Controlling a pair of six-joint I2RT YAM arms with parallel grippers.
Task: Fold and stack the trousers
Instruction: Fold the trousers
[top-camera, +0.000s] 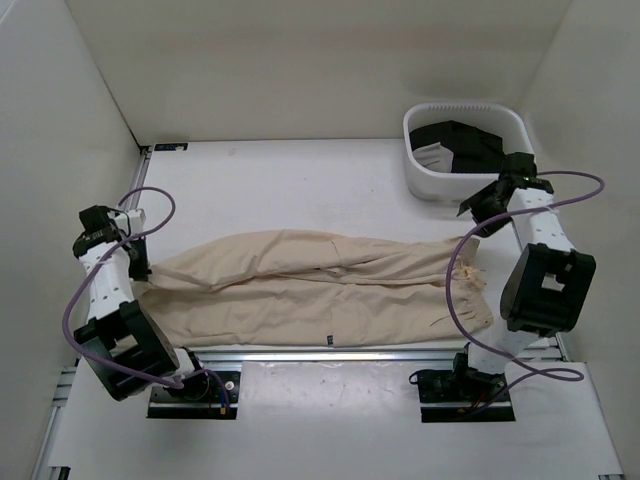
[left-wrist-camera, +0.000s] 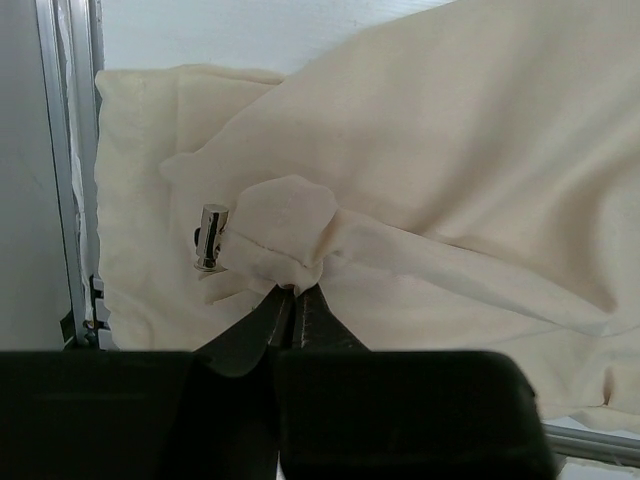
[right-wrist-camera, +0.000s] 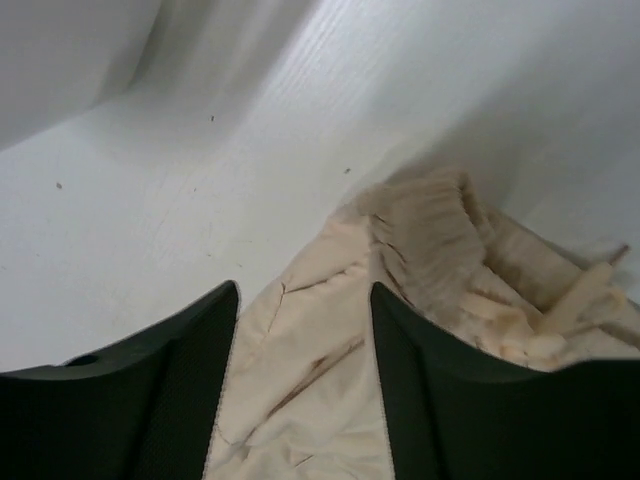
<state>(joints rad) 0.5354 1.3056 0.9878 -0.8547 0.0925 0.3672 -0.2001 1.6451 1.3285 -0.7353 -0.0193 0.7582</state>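
Seen from above, the light beige, wrinkled cotton trousers (top-camera: 320, 290) lie stretched across the lower middle of the white table (top-camera: 290, 180). A white plastic basket (top-camera: 432, 186) of black clothing (top-camera: 470, 145) sits at the upper right. Only the left wrist view shows the left gripper (left-wrist-camera: 296, 296) pinched narrow on a fold of the cloth beside a small shiny metal stud (left-wrist-camera: 210, 237), while the right wrist view shows the right gripper (right-wrist-camera: 303, 300) spread wide and holding nothing over the trousers' gathered ribbed end (right-wrist-camera: 430, 230).
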